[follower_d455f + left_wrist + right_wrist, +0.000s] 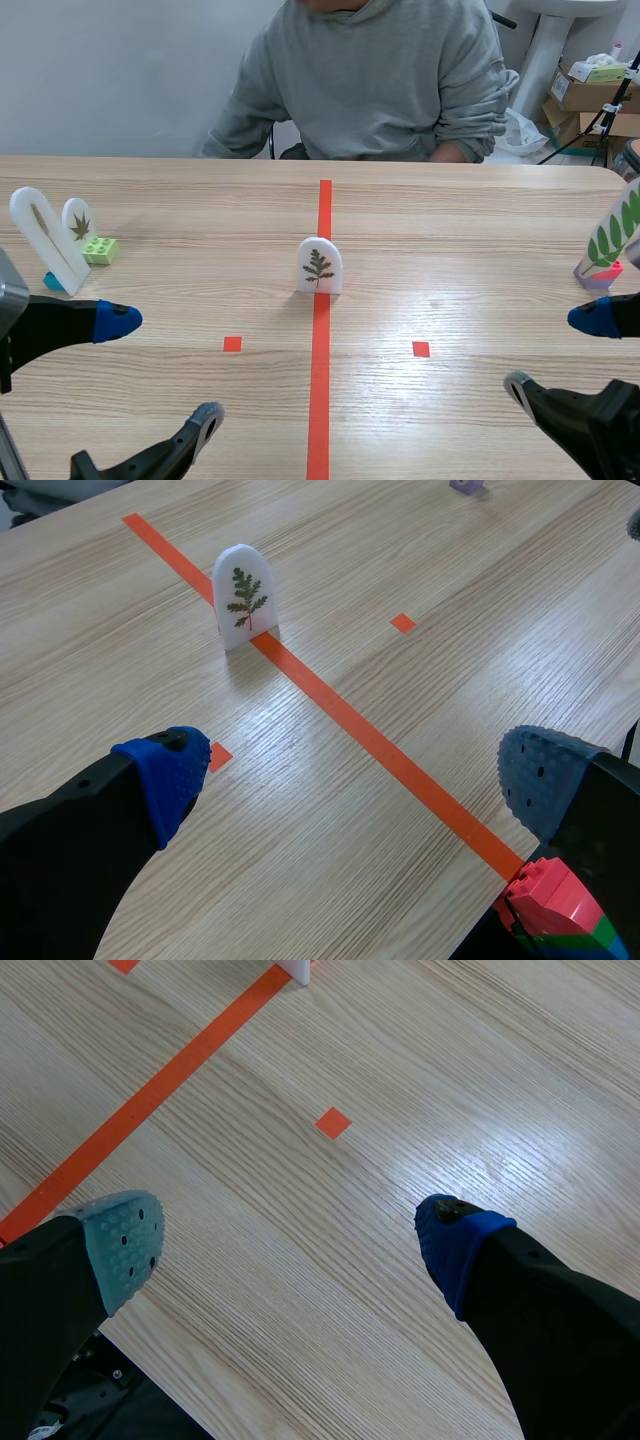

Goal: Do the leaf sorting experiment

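Observation:
A small white arched card with a green fern-like leaf [319, 267] stands upright on the orange centre line; the left wrist view shows this card [243, 597] well ahead of the gripper. At the far left stand a tall card with a narrow leaf [45, 240] and a small card with a brown leaf [79, 221] by a green brick [100, 249]. A tall card with a green compound leaf [612, 238] stands at the far right. My left gripper [162, 370] [355, 780] and right gripper [558, 352] [290, 1245] hover low near the front, both open and holding nothing.
A person in a grey hoodie [370, 80] sits across the table. A red, green and blue brick stack [555, 905] shows under the left gripper's finger. Only the base of the centre card [297, 970] shows far ahead in the right wrist view. Boxes [590, 90] stand behind.

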Available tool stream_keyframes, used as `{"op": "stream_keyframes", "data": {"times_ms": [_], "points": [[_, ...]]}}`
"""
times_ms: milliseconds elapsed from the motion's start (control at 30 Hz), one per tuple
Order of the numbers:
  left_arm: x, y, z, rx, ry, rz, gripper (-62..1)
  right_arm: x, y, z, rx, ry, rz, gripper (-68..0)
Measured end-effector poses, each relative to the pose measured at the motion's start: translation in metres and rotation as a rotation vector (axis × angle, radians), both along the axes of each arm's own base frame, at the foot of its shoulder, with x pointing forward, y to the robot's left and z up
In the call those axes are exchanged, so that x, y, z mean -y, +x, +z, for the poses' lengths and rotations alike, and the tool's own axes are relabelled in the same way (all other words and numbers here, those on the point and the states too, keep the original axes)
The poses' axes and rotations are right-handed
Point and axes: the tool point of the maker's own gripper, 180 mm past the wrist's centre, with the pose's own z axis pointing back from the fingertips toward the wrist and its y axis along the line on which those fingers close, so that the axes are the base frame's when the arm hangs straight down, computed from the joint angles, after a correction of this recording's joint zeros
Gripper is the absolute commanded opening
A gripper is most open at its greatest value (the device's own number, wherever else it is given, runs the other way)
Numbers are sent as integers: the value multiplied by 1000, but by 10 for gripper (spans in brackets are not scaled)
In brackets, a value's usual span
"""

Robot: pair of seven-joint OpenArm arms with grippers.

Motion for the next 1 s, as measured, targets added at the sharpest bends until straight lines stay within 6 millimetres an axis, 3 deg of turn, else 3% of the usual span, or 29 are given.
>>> {"op": "stream_keyframes", "data": {"times_ms": [800, 1000], "points": [[0, 0, 0, -1, 1, 0, 8, 0, 0, 0, 0, 0, 0, -161], [-2, -2, -8, -34, 35, -1, 9, 0, 0, 0, 0, 0, 0, -161]]}}
